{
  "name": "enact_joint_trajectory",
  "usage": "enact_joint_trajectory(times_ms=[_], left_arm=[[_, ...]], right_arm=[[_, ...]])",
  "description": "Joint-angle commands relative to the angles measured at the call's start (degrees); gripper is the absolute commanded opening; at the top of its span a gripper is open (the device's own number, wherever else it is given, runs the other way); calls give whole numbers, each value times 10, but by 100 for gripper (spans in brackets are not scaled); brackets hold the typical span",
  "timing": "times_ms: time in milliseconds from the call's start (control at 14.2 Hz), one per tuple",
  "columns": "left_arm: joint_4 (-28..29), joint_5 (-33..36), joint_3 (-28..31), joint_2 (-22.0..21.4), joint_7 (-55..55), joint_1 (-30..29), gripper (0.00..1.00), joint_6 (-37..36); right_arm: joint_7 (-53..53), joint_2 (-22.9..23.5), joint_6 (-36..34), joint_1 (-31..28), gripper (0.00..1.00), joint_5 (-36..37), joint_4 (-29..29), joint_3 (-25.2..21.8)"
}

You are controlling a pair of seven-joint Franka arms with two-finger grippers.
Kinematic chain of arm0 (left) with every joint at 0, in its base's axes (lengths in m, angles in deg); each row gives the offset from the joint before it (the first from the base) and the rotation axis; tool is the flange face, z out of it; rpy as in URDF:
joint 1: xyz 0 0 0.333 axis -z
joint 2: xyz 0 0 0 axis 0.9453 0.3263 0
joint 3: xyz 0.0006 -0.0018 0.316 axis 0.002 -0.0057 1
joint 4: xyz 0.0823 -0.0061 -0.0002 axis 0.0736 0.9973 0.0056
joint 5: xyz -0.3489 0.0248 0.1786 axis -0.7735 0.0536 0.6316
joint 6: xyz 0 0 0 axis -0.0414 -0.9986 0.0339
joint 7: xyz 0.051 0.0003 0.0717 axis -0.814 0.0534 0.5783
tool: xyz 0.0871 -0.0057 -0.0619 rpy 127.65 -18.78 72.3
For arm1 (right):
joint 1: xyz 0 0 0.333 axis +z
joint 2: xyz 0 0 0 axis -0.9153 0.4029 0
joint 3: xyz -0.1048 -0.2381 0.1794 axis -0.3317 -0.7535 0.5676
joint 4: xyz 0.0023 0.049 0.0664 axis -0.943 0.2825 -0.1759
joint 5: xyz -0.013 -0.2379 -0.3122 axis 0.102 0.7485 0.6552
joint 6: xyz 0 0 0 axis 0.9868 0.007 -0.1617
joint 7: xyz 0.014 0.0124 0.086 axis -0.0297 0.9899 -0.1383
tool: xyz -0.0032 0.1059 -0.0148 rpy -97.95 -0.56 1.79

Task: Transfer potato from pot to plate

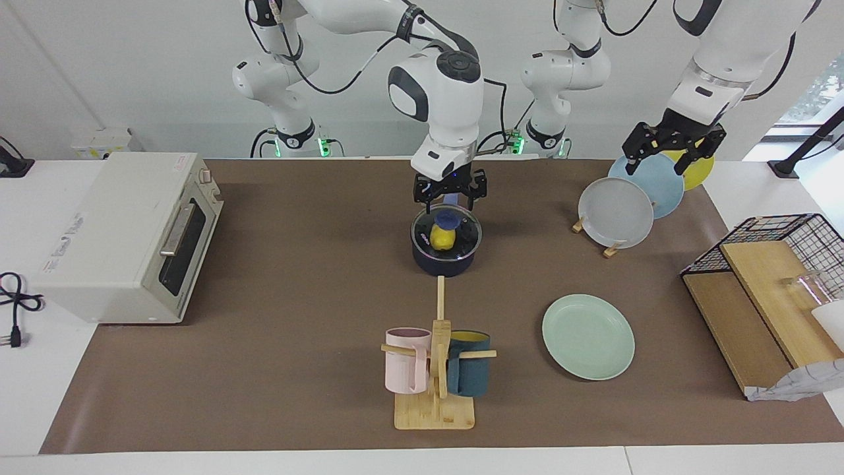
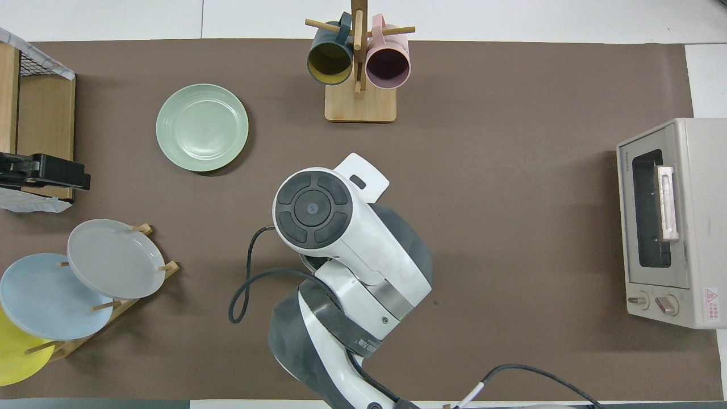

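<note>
We see the potato (image 1: pixel 443 236) in the pot (image 1: pixel 446 258) at mid-table. Our right gripper (image 1: pixel 450 198) hangs just above it, fingers spread. Our left gripper (image 1: pixel 672 153), also spread, waits over the plate rack (image 1: pixel 597 239). The plate (image 1: pixel 588 337) lies farther out, bare.

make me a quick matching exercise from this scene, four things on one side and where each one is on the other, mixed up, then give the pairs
Things:
1. potato
2. plate
3. right gripper
4. left gripper

Places:
A. over the plate rack
B. inside the pot
C. just above the pot
D. flat on the mat, toward the left arm's end of the table

Pairs: 1-B, 2-D, 3-C, 4-A
</note>
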State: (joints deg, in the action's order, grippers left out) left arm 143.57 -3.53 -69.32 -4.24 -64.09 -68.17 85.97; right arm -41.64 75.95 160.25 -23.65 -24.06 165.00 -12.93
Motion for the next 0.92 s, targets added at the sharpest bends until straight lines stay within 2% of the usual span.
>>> enact_joint_trajectory(times_ms=[0, 564, 846], left_arm=[[19, 11, 4, -15, -7, 5, 100, 13], [19, 11, 4, -15, -5, 0, 100, 13], [17, 11, 4, -14, -2, 5, 100, 13]], right_arm=[[2, 19, 13, 7, 100, 29, -6, -3], [4, 15, 15, 7, 100, 24, 20, -2], [0, 4, 44, 8, 100, 22, 57, 1]])
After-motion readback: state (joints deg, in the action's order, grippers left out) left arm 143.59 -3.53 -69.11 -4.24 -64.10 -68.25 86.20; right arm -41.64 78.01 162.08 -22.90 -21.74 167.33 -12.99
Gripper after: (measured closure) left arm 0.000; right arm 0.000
